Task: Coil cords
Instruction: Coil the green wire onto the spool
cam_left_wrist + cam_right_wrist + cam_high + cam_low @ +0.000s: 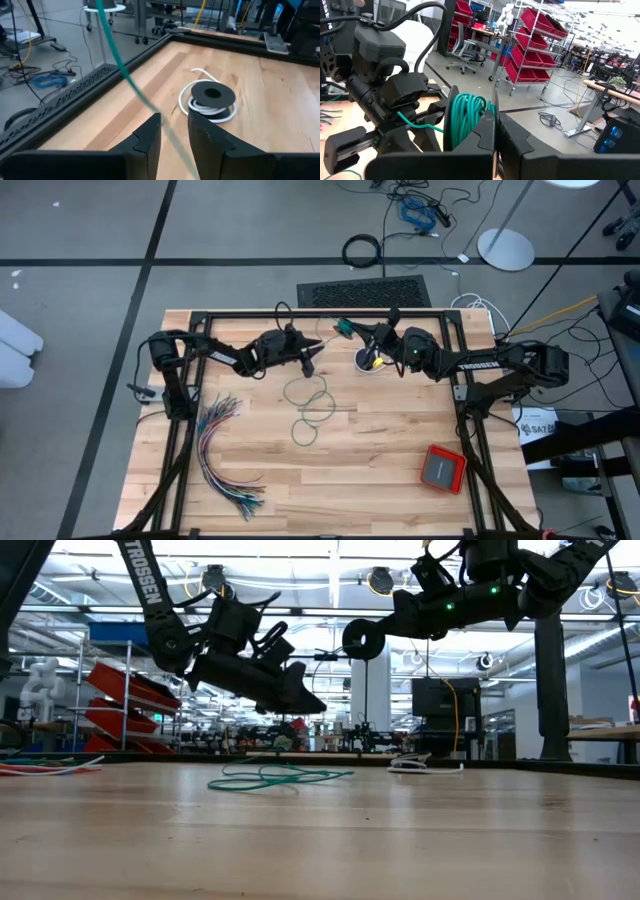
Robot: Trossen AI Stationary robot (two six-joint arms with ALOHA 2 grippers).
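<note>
- Two cords need coiling, and I judge I am about halfway through.
- Far to the left on the table (400,500) lies a fanned bundle of coloured wires (222,448). It is not part of my job, so I leave it alone.
- My left claw (309,362) hangs above the far middle of the table. Its fingers (148,142) stand a little apart, and the teal cord (312,405) runs up between them. I cannot tell if they pinch it or just guide it.
- Much of the teal cord lies in loose loops on the wood, just below my left claw. That part is left to wind.
- My right claw (372,334) is up in the air near the far edge, squeezed shut on a spool (465,117). A good bunch of teal cord is wound on it.
- The white cord (210,100) sits on the table, loosely wound on a black spool. That one looks done.
- A red box (442,469) rests near the right front corner.
</note>
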